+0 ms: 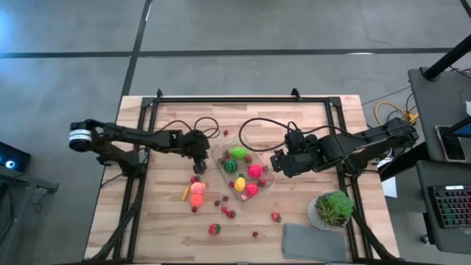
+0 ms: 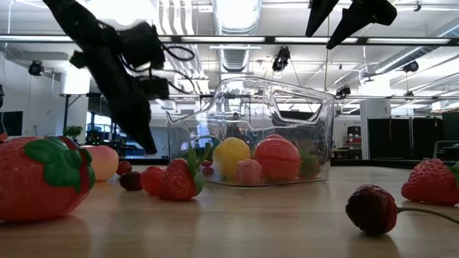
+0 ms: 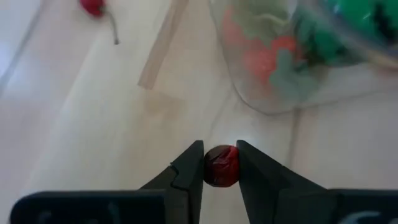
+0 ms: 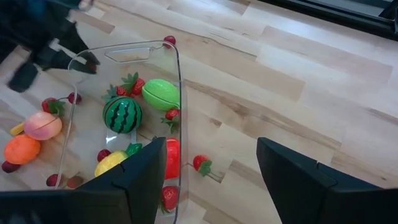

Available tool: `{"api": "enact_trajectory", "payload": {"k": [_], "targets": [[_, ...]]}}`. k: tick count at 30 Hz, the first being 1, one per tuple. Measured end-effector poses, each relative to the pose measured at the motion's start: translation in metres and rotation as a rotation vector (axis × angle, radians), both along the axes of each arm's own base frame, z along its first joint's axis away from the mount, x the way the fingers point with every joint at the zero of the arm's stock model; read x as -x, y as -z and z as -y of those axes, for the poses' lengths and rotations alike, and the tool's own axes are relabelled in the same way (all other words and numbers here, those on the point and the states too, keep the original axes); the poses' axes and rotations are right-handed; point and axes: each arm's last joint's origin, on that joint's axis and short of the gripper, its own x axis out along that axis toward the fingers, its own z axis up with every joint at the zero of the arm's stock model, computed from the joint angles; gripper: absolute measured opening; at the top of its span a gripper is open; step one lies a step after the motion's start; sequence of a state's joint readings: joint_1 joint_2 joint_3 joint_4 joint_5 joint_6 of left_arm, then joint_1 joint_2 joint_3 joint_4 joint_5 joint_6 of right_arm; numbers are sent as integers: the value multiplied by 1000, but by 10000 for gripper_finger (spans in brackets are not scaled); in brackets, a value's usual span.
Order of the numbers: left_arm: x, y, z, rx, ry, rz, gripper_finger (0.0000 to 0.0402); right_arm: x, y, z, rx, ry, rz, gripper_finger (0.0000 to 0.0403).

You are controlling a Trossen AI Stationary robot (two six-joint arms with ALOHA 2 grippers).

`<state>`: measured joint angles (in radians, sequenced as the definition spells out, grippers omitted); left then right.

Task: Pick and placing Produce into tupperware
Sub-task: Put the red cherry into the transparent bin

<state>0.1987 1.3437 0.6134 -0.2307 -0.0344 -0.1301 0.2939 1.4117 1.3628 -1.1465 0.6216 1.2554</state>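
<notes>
The clear tupperware (image 1: 222,157) (image 2: 315,122) (image 4: 178,74) stands mid-table. It holds a green fruit (image 1: 238,153), a small watermelon (image 4: 122,114), a yellow fruit (image 2: 232,156) and red pieces. More produce lies loose to its left and near side: a peach and an orange (image 1: 197,193), strawberries (image 1: 214,229) and cherries. My left gripper (image 1: 197,166) (image 3: 220,147) hangs just left of the tub, shut on a small dark red cherry (image 3: 222,167). My right gripper (image 1: 278,163) (image 4: 211,147) hovers open at the tub's right end. My left gripper pinches the small dark red cherry (image 3: 222,167) between its two fingertips (image 3: 194,163), coming from above and pointing down. In the low view the finger (image 2: 147,143) ends a little above the table top. That view does not show the cherry itself.
A potted green plant (image 1: 333,208) and a flat grey cloth (image 1: 313,240) sit at the near right corner. Black cables (image 1: 254,125) loop across the far half of the table. Dark frame rails (image 1: 140,184) run along both table sides. Bare wood lies between the tub and the plant.
</notes>
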Motion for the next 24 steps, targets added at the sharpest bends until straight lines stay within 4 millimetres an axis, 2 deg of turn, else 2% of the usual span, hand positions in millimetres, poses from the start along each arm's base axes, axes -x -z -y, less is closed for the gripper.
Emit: {"api": "enact_trajectory", "payload": {"k": [8,14,17,19,24], "targets": [[12,-70,9,45,-72,293,68,0,-1,0,1,0,4,246],[18,-121,13,173,-108,652,73,1,-2,0,5,0,9,242],[15,-136,14,224,-88,798,74,1,-2,1,6,-1,11,244],[10,-137,15,237,-68,838,75,2,-3,1,6,-12,8,246],[-14,-119,15,287,-52,761,75,5,-5,1,-12,-40,-5,244]]}}
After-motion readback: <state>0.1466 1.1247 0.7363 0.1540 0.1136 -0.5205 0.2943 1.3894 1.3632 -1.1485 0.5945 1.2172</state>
